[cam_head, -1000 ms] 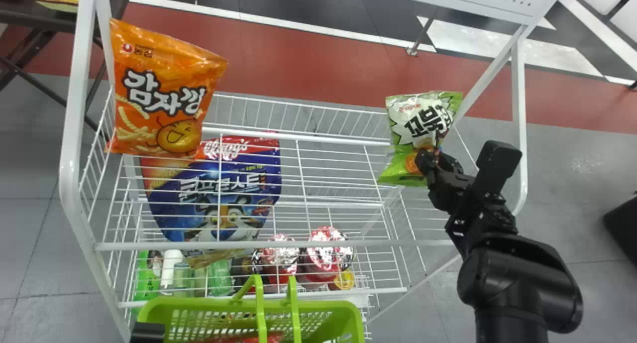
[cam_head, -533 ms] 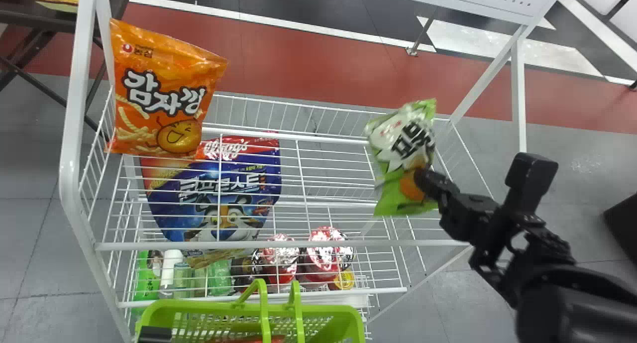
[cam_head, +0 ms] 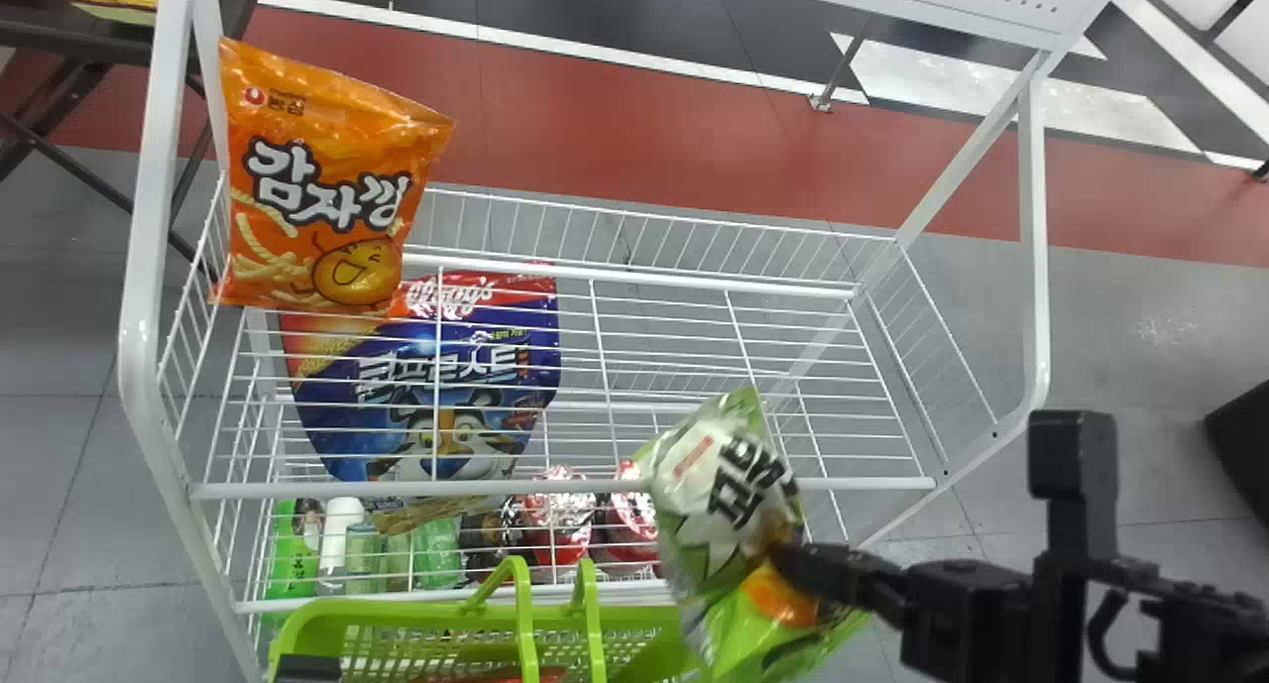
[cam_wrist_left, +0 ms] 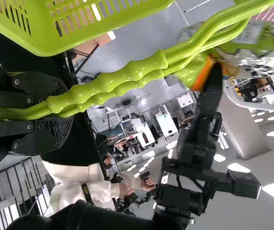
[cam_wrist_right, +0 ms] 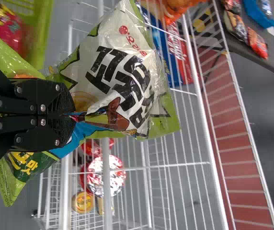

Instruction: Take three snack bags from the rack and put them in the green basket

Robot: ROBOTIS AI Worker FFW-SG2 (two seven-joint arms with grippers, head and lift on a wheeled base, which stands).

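Green basket [cam_head: 436, 612] — red bag [cam_wrist_right: 4, 29] inside, stocked rack [cam_head: 142, 336]

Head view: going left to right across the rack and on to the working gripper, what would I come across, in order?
Rack's left post → orange snack bag → blue cereal bag → red-topped containers → green-and-white snack bag → right gripper holding it
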